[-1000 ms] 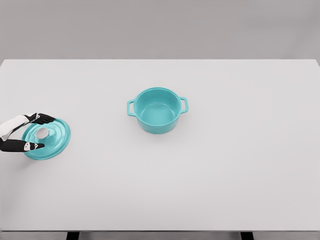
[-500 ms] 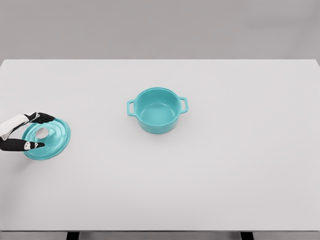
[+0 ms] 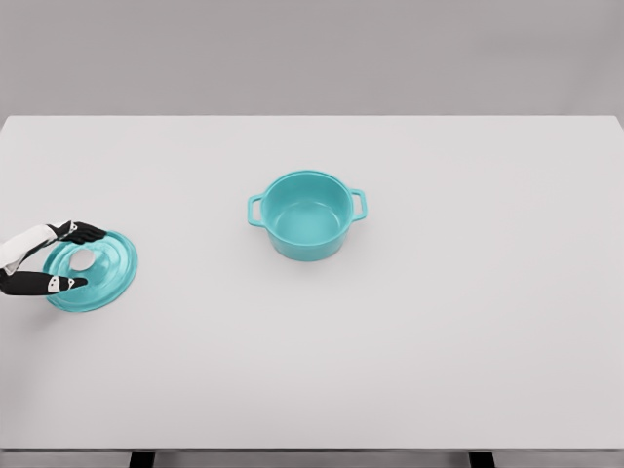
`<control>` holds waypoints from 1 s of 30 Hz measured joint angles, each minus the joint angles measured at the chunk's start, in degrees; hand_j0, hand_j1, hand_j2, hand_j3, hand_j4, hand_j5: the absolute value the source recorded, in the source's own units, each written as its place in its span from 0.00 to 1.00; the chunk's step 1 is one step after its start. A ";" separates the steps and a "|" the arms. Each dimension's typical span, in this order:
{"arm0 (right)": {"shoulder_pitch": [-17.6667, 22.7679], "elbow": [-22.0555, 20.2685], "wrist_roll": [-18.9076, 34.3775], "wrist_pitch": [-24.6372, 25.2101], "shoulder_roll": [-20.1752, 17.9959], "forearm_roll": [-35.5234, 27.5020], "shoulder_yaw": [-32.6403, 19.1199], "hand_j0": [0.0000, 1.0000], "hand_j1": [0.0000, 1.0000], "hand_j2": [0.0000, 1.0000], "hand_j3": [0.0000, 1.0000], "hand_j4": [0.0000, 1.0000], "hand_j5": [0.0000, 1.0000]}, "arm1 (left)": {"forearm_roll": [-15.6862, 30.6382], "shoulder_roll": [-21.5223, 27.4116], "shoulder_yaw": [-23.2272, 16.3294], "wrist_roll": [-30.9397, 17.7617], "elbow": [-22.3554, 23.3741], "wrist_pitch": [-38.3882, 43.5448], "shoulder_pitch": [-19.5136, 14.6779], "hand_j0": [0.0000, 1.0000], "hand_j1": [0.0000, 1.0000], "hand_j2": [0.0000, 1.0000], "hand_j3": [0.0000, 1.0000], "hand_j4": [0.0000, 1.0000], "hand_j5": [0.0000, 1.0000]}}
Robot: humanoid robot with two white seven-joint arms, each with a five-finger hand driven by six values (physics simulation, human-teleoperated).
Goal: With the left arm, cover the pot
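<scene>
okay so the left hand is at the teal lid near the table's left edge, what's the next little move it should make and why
Probably close the fingers on the lid's white knob and lift. The left hand brackets the knob from both sides, fingers apart, and the lid looks to be lying on the table. The pot stands open well to the right, so a firm hold has to come before carrying.

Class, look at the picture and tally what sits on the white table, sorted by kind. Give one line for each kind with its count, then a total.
Teal pot: 1
Teal lid: 1
Total: 2

The left hand at the lid is not counted, and neither is the white table.
</scene>
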 measured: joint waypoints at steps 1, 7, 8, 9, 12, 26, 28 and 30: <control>0.00 0.00 0.00 0.00 0.00 0.00 0.00 1.00 1.00 1.00 1.00 1.00 1.00 | 0.00 0.01 -0.02 0.00 0.06 0.00 0.00 0.70 0.70 0.70 0.70 0.70 0.70; 0.00 0.00 0.00 0.00 0.00 0.00 0.00 1.00 1.00 1.00 1.00 1.00 1.00 | 0.01 -0.04 -0.06 -0.01 0.56 0.00 0.00 0.68 0.68 0.68 0.68 0.68 0.68; 0.00 0.00 0.00 0.00 0.00 0.00 0.00 1.00 1.00 1.00 1.00 1.00 1.00 | 0.01 -0.06 -0.15 -0.01 0.65 0.00 0.00 0.67 0.67 0.67 0.67 0.67 0.67; 0.00 0.00 0.00 0.00 0.00 0.00 0.00 1.00 1.00 1.00 1.00 1.00 1.00 | 0.01 -0.08 -0.25 -0.01 0.72 0.00 0.00 0.66 0.66 0.66 0.66 0.66 0.66; 0.00 0.00 0.00 0.00 0.00 0.00 0.00 1.00 1.00 1.00 1.00 1.00 1.00 | 0.01 -0.27 -0.61 -0.01 0.88 0.00 0.00 0.64 0.64 0.64 0.64 0.64 0.64; 0.00 0.00 0.00 0.00 0.00 0.00 0.00 1.00 1.00 1.00 1.00 1.00 1.00 | 1.59 -1.60 -0.20 -0.08 2.11 -0.01 0.00 0.59 0.59 0.59 0.59 0.59 0.59; 0.00 0.00 0.00 0.00 0.00 0.00 0.00 1.00 1.00 1.00 1.00 1.00 1.00 | 1.64 -1.78 -0.13 -0.03 2.22 0.01 0.00 0.58 0.58 0.58 0.58 0.58 0.58; 0.00 0.00 0.00 0.00 0.00 0.00 0.00 1.00 1.00 1.00 1.00 1.00 1.00 | 1.69 -1.90 -0.09 -0.03 2.29 0.02 0.00 0.56 0.56 0.56 0.56 0.56 0.56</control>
